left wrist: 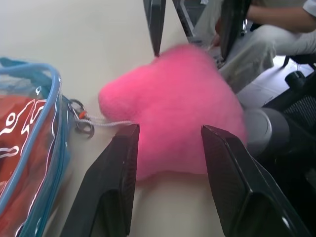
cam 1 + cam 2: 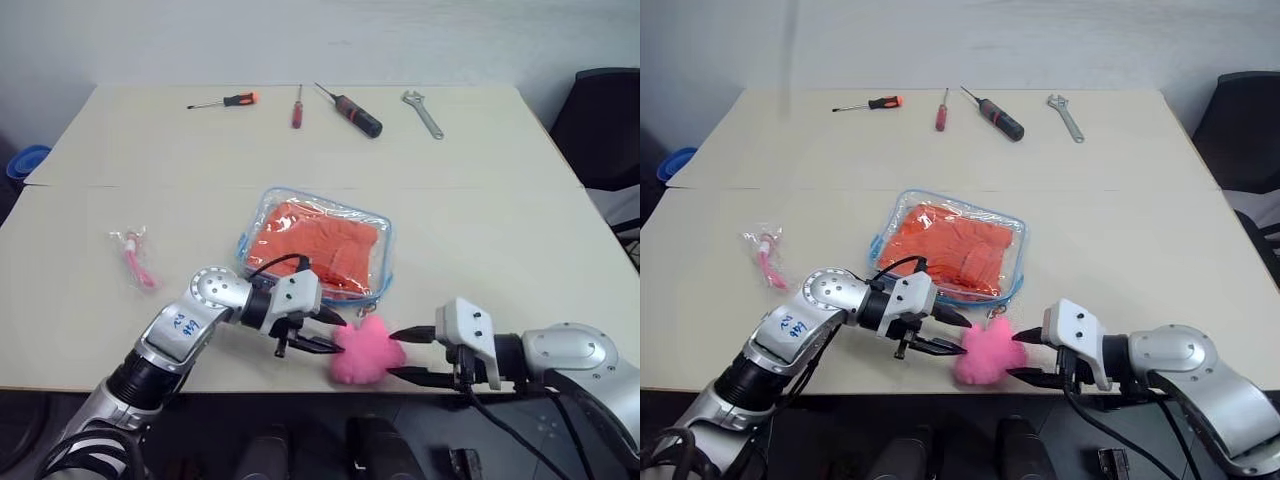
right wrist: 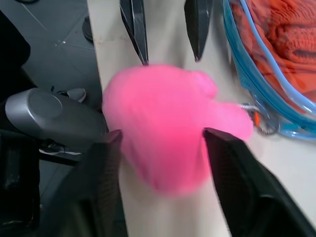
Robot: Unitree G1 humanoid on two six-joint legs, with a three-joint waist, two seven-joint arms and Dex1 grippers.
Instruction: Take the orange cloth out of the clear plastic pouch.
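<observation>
Lying folded inside the clear plastic pouch (image 2: pixel 318 245), one bright orange cloth (image 2: pixel 320 243), knitted-looking and ribbed. Resting mid-worktop (image 2: pixel 500 220), the one soft rectangular pouch, blue-trimmed with rounded corners, a small metal ring and white cord trailing to one fuzzy pink plush lump (image 2: pixel 368 350) near the front edge. Flanking the plush, left hand (image 2: pixel 322 334) and right hand (image 2: pixel 411 354), black fingers apart, gripping nothing. Lining the far edge, three screwdrivers (image 2: pixel 296 105) and one wrench (image 2: pixel 423 112).

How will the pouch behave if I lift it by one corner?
The pouch looks like soft, wrinkled plastic, so it will probably sag rather than stay flat. The orange cloth inside is likely light and may slide toward the low side. The pink plush, tied to its zipper, would probably drag along.
</observation>
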